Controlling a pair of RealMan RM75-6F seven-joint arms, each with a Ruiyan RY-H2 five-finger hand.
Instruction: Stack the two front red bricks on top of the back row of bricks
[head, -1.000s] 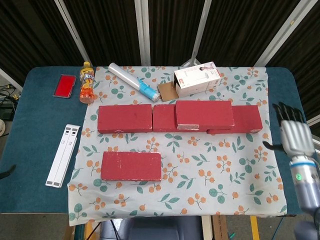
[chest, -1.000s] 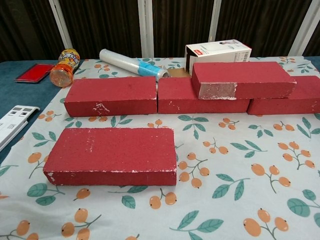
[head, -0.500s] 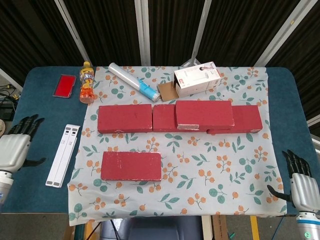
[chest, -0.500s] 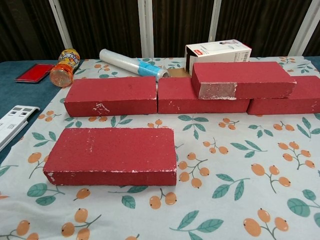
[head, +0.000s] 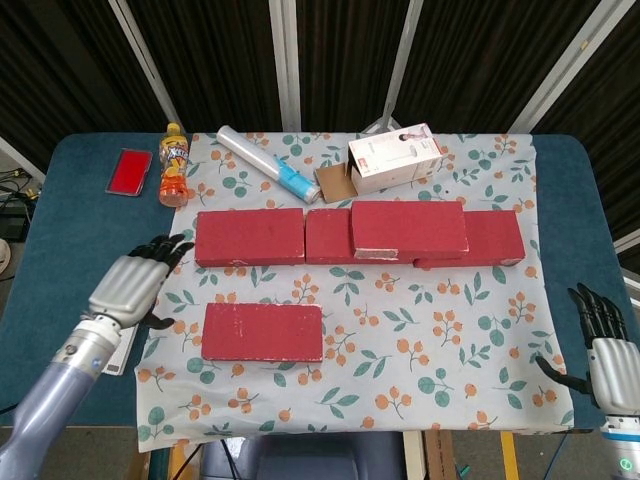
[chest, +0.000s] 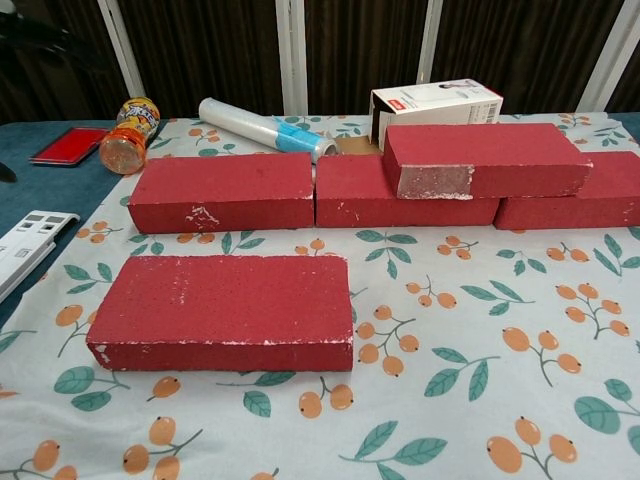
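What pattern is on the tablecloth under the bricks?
Orange berries and green leaves on white tablecloth; clearest in the chest view.

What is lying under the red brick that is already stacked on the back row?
The stacked brick rests across the middle back brick and the right back brick, bridging their joint. The joint itself and the cloth beneath are covered.

A single red brick (chest: 228, 311) lies flat near the front on the floral cloth (chest: 470, 360). Farther back runs a row of three bricks (chest: 222, 192), with another brick (chest: 485, 159) stacked on its right part. Behind them stand a bottle (chest: 127, 135), a film roll (chest: 262, 129) and a box (chest: 436, 103).
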